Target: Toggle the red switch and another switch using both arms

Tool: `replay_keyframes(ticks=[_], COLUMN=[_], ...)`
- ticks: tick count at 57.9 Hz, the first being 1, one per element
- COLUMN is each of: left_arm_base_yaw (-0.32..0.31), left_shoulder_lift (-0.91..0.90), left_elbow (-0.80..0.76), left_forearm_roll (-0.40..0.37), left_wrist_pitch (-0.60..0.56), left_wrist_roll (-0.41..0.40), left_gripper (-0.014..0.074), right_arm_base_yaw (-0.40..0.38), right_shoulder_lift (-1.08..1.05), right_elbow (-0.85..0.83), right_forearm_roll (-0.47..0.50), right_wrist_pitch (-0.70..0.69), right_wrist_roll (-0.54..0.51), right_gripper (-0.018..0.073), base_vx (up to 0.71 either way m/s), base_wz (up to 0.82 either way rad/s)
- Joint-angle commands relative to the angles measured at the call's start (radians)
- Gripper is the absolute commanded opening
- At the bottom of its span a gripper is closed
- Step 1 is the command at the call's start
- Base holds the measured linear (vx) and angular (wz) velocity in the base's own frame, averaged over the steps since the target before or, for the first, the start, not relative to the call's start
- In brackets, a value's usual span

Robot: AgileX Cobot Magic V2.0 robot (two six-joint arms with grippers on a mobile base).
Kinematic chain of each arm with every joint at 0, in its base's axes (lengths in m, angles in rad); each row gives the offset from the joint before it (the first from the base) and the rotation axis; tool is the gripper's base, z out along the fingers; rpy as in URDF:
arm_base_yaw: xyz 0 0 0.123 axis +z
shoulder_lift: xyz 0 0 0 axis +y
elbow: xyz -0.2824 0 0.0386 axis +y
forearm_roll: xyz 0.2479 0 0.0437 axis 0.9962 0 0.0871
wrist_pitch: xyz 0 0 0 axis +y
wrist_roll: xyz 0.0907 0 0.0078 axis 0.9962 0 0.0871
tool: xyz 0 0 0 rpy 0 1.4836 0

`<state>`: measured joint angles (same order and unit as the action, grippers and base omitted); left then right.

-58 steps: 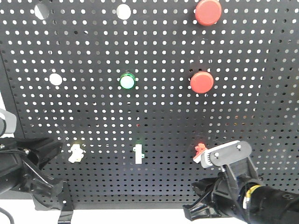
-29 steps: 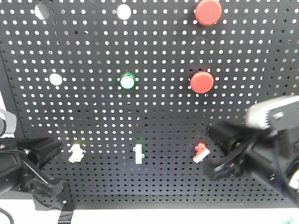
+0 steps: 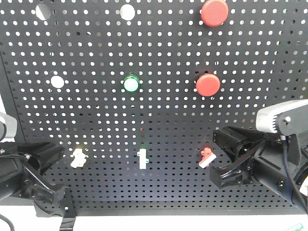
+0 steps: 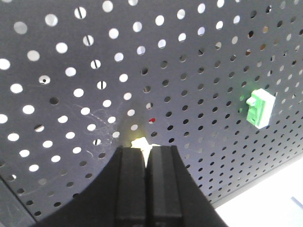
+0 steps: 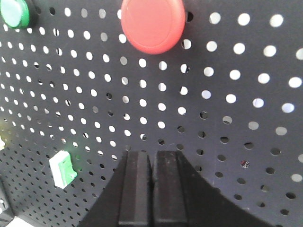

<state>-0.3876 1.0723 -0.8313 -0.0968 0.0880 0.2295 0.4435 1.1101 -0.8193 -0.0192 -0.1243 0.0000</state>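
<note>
Left gripper [image 4: 146,163], wrist view: we see its two black fingers pressed together, holding nothing, tips just below the yellow-lit switch [image 4: 140,144], whose white lever peeks out above them.
Right gripper [image 5: 152,163], wrist view: fingers likewise closed and empty, pointing at bare pegboard [image 5: 227,118]. The red switch is not visible here; a big round red button [image 5: 152,23] sits above and the green-based toggle [image 5: 62,169] lies to the left.
Front view, left side: we find the left gripper [image 3: 41,166] low at the left edge, just left of the yellow-lit switch [image 3: 78,157].
Front view, right side: the right gripper [image 3: 226,156] sits just right of the red switch [image 3: 207,157], close but seemingly not touching it.
Front view, centre: the green-based toggle [image 3: 142,158] stands between the two switches and is not our target.
Step in hand: we judge both arms are holding still near their levers.
Doing it well: we would keep fingers closed as a single pusher, centre each tip on its small lever, and push along the lever's throw, gently, since both levers are tiny and easy to slide past.
</note>
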Motion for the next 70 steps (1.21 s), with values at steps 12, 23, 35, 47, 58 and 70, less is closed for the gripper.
replay_keyframes(ticks=[12, 23, 35, 47, 58, 70], left_arm_base_yaw=[-0.006, 0.041, 0.204, 0.332, 0.370, 0.372], left_shoulder_lift=[-0.071, -0.292, -0.556, -0.798, -1.041, -1.080], left_elbow=[0.044, 0.289, 0.553, 0.754, 0.877, 0.877], left_forearm_roll=[-0.021, -0.029, -0.017, 0.064, 0.078, 0.076], left_wrist_pitch=[-0.114, -0.218, -0.269, -0.201, -0.133, -0.078], left_wrist_roll=[-0.002, -0.027, -0.198, -0.229, -0.229, -0.229], left_gripper=[0.0003, 0.0003, 0.0003, 0.0003, 0.0003, 0.0003], right_arm_base_yaw=[-0.005, -0.005, -0.005, -0.005, -0.005, -0.005], right_shoulder_lift=[-0.021, -0.021, -0.021, -0.021, -0.021, -0.016], right_elbow=[-0.031, -0.031, -0.031, -0.031, -0.031, -0.031], right_forearm_roll=[0.002, 0.002, 0.002, 0.002, 0.002, 0.002], right_wrist_pitch=[-0.075, -0.075, -0.075, -0.076, -0.075, -0.075], right_wrist_roll=[-0.012, -0.012, -0.012, -0.012, -0.012, -0.012], right_gripper=[-0.0006, -0.0006, -0.0006, -0.0006, -0.0006, -0.0006], base_vx=[0.00, 0.00, 0.00, 0.00, 0.00, 0.00], base_wz=[0.00, 0.00, 0.00, 0.00, 0.00, 0.00])
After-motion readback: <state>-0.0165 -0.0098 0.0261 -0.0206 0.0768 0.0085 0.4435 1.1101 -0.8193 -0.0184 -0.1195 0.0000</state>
